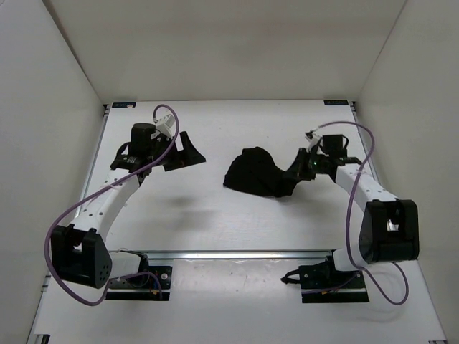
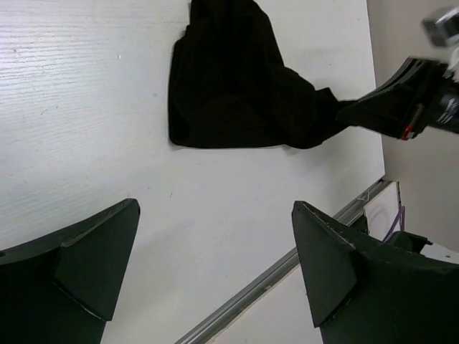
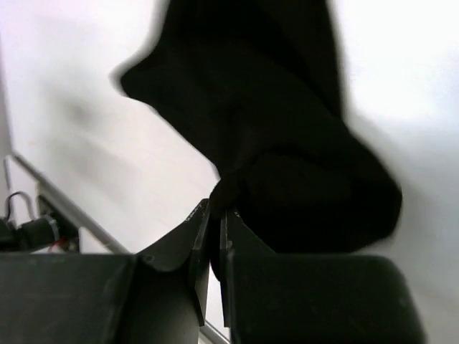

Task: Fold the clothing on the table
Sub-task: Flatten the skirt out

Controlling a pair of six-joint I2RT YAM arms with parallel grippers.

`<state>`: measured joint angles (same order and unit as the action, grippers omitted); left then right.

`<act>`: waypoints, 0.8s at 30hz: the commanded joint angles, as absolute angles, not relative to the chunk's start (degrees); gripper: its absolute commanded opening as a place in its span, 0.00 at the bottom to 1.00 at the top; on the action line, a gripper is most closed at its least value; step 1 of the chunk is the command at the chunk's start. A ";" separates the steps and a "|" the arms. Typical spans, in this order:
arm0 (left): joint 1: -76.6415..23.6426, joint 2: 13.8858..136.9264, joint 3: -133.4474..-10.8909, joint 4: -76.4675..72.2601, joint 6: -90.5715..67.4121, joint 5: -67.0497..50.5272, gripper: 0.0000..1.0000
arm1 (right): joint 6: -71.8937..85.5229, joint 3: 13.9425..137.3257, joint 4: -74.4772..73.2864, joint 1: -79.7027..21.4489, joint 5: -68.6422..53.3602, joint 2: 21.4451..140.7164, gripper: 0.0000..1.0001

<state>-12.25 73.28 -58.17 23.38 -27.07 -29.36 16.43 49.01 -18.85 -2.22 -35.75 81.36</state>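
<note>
One black clothing [image 1: 254, 172] piece on the table [image 1: 215, 229]: right pincer [image 3: 214, 215] clamped on its edge, left pincer [image 2: 215, 206] wide open, empty.

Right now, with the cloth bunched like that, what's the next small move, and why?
Probably swing the clothing with the right gripper to spread it out. The right gripper is shut on its right end, drawn to a point, while the rest lies bunched on the table. The left gripper hangs open, apart from it; a swing seems needed to spread it.
</note>
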 commanded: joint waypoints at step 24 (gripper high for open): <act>-12.92 74.88 -63.45 21.18 -26.54 -26.72 0.98 | 20.31 54.25 -11.95 0.71 -40.08 77.09 0.00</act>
<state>-11.66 74.61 -61.14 21.82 -27.03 -26.94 23.49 60.34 -6.33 3.81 -40.14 79.57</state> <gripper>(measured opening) 0.987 0.042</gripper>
